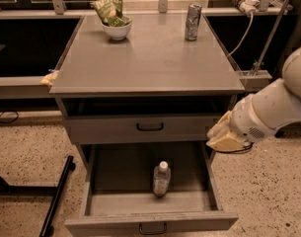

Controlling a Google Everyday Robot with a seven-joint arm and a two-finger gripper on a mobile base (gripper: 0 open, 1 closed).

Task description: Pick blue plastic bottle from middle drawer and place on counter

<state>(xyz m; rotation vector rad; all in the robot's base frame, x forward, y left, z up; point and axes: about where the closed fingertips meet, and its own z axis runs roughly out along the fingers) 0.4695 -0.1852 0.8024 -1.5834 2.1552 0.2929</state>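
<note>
The gripper (225, 136) hangs off the right edge of the counter (150, 65), below the top and near its front right corner, at about the height of the upper drawer (105, 130). It sits at the end of a thick white arm (278, 105) that reaches in from the right. Its pale yellowish end points left toward the cabinet and lies above the right wall of the middle drawer (150, 221). It holds nothing, but I cannot tell whether it is open or closed.

The middle drawer is pulled well out toward the camera. The blue plastic bottle (161, 179) is the only thing inside it. It stands on the drawer floor close to the front wall, a little right of centre, with its white cap on. The bottle and the gripper are well apart.

On the counter, 1 silver can (192, 21) stands upright near the far right corner. 1 white bowl (116, 30) sits near the far left corner, and a green snack bag (109, 9) sticks up out of it. The front half of the top carries nothing.

A small yellow object (50, 78) pokes out just beside the left edge, near the front left corner. A black bar (58, 196) lies on the speckled floor left of the cabinet.
</note>
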